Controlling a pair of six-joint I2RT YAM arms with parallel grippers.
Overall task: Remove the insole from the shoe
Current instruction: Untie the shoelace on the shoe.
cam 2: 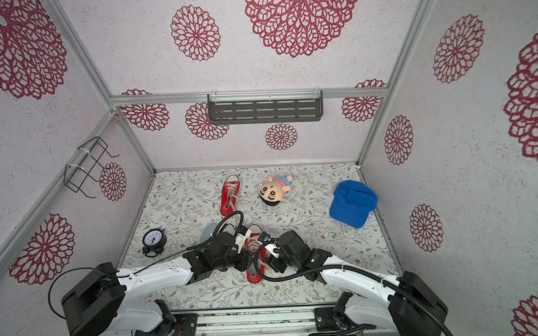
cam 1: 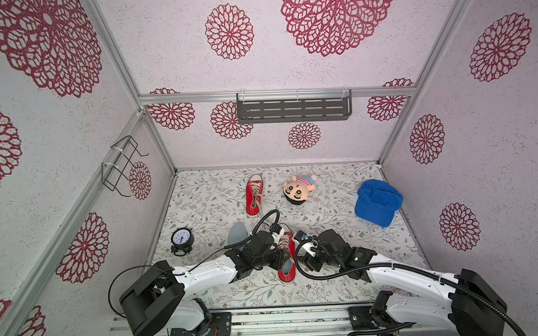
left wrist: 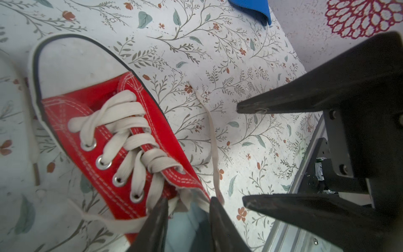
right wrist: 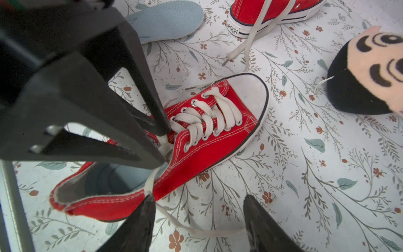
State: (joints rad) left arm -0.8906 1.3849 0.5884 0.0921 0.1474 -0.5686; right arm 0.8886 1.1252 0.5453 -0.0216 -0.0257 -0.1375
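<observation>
The near red shoe (cam 1: 287, 274) (right wrist: 207, 141) lies on the flowered table, toe pointing away, laces loose. Its pale blue insole (left wrist: 185, 222) shows in the mouth, lying flat below my left fingers, with a dark gap behind it at the heel (right wrist: 100, 181). My left gripper (left wrist: 188, 200) reaches down into the shoe's mouth just behind the laces and is closing above the insole. To the right of the shoe, my right gripper (right wrist: 198, 199) stands open; both fingertips are clear of the side wall and a loose lace lies across the gap.
A second pale blue insole (cam 1: 236, 233) lies loose left of the shoe. Another red shoe (cam 1: 255, 195) and a plush doll head (cam 1: 297, 189) are farther back, with a blue cap (cam 1: 378, 205) at the right and a black alarm clock (cam 1: 182, 239) at the left.
</observation>
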